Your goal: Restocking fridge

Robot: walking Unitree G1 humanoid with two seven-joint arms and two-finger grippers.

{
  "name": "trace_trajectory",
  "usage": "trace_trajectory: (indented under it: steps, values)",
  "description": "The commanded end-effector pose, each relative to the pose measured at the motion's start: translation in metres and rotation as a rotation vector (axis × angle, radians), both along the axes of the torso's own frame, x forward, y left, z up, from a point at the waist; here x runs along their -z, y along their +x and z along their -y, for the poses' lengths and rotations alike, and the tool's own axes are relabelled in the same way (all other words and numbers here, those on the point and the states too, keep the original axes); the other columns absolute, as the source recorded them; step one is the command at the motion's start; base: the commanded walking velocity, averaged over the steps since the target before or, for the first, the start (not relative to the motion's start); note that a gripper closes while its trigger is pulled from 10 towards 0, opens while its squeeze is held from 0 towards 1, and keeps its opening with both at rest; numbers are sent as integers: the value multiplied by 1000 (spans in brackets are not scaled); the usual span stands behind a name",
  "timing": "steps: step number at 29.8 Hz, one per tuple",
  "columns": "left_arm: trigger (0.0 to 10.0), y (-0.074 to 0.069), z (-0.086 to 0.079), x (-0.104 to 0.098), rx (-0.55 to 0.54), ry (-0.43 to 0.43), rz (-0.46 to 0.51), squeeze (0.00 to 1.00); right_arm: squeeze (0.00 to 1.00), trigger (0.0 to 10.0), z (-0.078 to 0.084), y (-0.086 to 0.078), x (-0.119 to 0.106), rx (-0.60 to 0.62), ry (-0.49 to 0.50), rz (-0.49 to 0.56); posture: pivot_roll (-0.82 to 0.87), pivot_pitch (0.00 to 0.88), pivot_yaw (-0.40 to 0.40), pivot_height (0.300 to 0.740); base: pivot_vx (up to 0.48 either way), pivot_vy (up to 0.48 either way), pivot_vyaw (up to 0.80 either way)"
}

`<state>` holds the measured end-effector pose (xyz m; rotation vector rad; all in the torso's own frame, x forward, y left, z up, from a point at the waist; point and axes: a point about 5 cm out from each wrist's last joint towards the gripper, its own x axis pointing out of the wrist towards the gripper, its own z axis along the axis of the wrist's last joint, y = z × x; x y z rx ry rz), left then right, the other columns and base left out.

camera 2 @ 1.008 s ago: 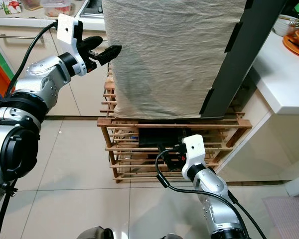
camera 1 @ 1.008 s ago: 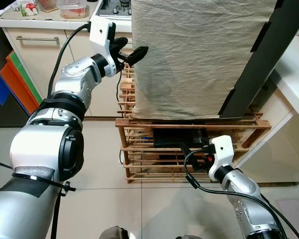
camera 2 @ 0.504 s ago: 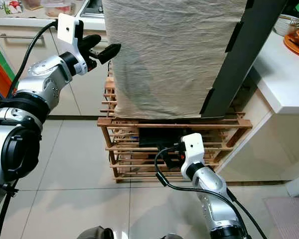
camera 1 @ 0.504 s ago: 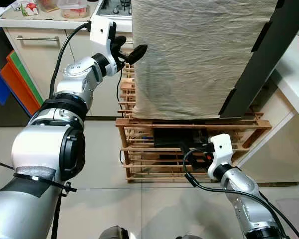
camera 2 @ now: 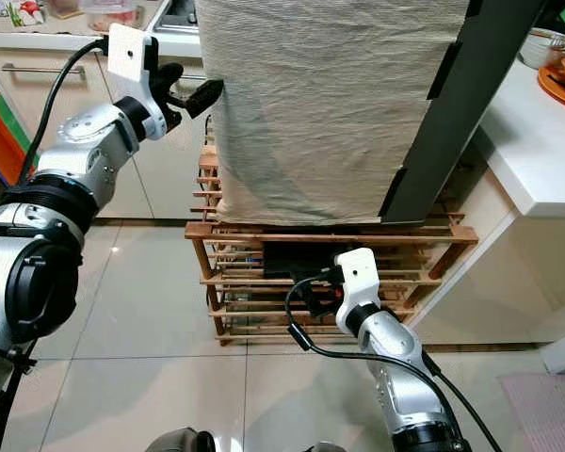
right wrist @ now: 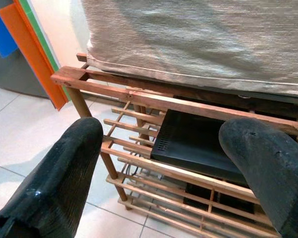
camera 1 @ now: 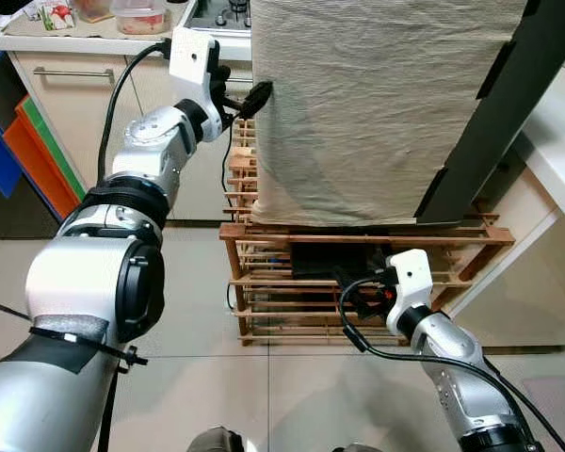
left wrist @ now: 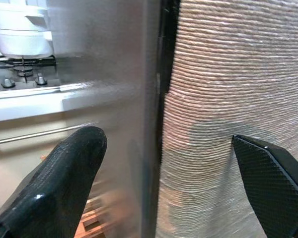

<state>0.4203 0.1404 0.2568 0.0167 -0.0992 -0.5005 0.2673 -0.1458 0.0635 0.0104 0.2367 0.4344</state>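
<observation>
The fridge (camera 1: 377, 104) is draped in beige cloth and stands on a low wooden rack (camera 1: 264, 235). A dark door panel (camera 1: 494, 113) slants down its right side. My left gripper (camera 1: 245, 89) is raised at the fridge's upper left edge and is open. In the left wrist view its fingers (left wrist: 64, 168) straddle the seam between the metal side wall (left wrist: 104, 74) and the cloth front (left wrist: 228, 74). My right gripper (camera 1: 363, 282) is low in front of the rack, open and holding nothing. It faces a black box (right wrist: 198, 144) on the rack's shelf.
A kitchen counter with food containers (camera 1: 137, 14) and a stove (camera 1: 217, 11) runs behind on the left, with drawers below. Orange and blue panels (camera 1: 28, 151) stand at the far left. A white counter (camera 1: 556, 122) is close on the right. Tiled floor (camera 1: 188, 377) lies in front.
My left gripper has shifted slightly left at the fridge's left edge. My right gripper has risen slightly and moved left toward the rack.
</observation>
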Motion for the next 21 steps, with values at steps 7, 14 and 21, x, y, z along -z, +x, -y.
trace_trajectory:
  steps: [7,14,21]
  values:
    - [10000,0,2,-4,-40,-11,47,0,0,10000,2,1,-7,58,8,28,-107,28,22,740,0,0,0]
    - [10000,-5,1,5,-44,-93,83,0,0,10000,9,5,-5,98,-1,30,-86,25,24,740,0,0,0]
    - [10000,-36,22,63,-146,-199,3,0,0,10000,18,12,-2,172,-4,40,-35,30,7,740,0,0,0]
